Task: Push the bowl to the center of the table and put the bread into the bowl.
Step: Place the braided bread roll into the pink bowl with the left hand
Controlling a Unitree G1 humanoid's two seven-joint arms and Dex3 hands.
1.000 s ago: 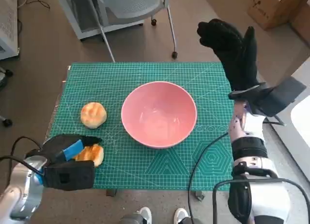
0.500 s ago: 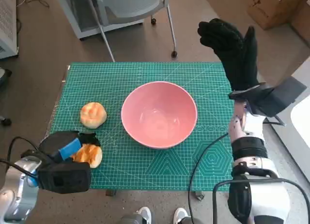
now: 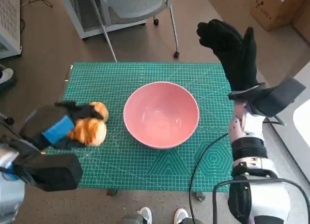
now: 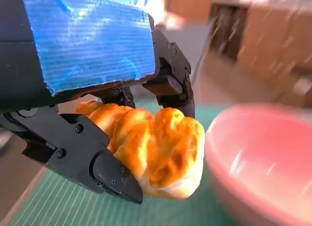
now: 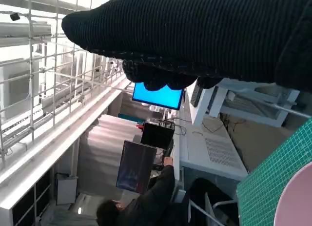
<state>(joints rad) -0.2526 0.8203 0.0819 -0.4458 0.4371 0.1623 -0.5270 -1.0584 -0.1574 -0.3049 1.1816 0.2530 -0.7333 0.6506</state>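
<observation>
Golden bread (image 3: 88, 131): now lifted off the mat, gripped by left hand (image 3: 57, 125).
Bowl (image 3: 161, 114): seemingly central already.
Right hand (image 3: 231, 49): raised, fingers apart, holding nothing.

The left hand (image 3: 58, 127), black with blue tape over its back, is raised above the left side of the worktop (image 3: 160, 161), and a piece of bread (image 4: 156, 150) is gripped between its fingers (image 4: 109, 172). The right forearm is held upright at the right edge of the worktop, and the gloved right hand (image 3: 231, 47) is lifted high with its fingers apart and nothing held in it.
</observation>
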